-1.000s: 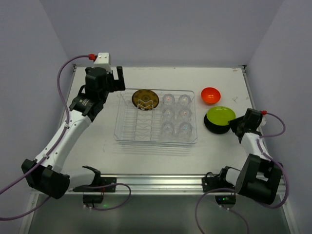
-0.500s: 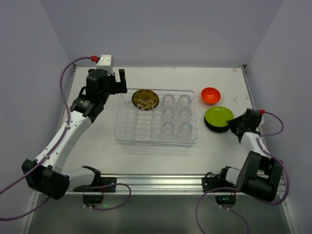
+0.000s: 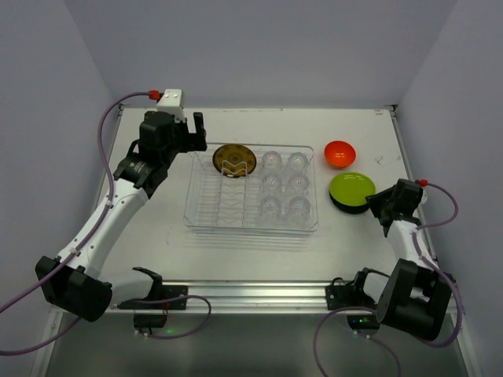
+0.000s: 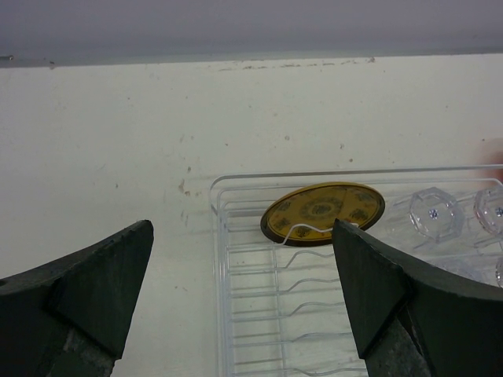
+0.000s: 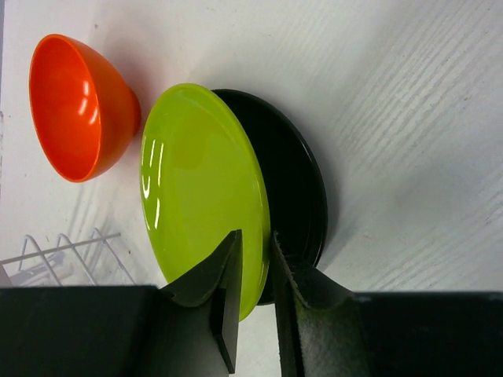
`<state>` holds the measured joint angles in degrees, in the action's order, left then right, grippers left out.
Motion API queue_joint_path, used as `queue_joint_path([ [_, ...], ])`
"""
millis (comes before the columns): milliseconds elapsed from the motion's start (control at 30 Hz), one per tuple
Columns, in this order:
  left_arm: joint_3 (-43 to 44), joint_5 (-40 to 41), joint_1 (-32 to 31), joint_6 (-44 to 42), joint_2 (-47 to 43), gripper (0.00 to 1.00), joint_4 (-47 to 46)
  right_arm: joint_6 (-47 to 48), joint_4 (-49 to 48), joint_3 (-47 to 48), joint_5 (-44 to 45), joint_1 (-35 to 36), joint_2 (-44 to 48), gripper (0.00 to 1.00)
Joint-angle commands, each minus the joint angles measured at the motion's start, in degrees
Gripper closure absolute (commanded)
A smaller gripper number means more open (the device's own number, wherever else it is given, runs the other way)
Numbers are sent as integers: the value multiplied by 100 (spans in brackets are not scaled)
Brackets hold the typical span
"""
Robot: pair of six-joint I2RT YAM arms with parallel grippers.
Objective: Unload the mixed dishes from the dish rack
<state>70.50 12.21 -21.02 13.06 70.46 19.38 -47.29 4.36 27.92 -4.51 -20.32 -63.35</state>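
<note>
Left gripper (image 4: 242, 236) spread wide, facing olive plate (image 4: 322, 214) propped in rack (image 4: 216, 259), likely next pick; right gripper (image 5: 255, 236) barely parted astride rim of lime plate (image 5: 200, 181), stacked on black plate (image 5: 295, 181).

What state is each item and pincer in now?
dish rack: partly unloaded.
olive plate: in the rack.
glass cups: six, in the rack.
orange bowl: upright on the table.
black plate: on the table.
lime-green plate: stacked on the black plate.
left pincer: wide open, empty.
right pincer: slightly open at lime-green plate's rim.
</note>
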Motion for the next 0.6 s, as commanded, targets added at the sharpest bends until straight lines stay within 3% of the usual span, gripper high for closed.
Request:
queue_joint_path([
  [0, -10, -78, 36, 135, -137, 0, -233, 123, 74, -59, 20, -16, 209, 75],
  [100, 8, -34, 36, 153, -129, 0, -206, 123, 100, -147, 73, -16, 402, 72],
  [233, 16, 10, 36, 153, -111, 0, -197, 254, 284, -112, 134, -16, 596, 47],
  [333, 148, 578, 36, 258, -15, 0, 3, 377, 565, -111, 240, -8, 981, 39],
  [500, 420, 757, 36, 916, 117, 0, 356, 624, 1101, 116, 249, 62, 1596, 31],
  [533, 447, 757, 45, 1422, 126, 0, 496, 746, 1320, 195, 258, 176, 1702, 23],
  [567, 430, 679, 36, 1732, 118, 0, 532, 808, 1417, 361, 284, 264, 1799, 3],
])
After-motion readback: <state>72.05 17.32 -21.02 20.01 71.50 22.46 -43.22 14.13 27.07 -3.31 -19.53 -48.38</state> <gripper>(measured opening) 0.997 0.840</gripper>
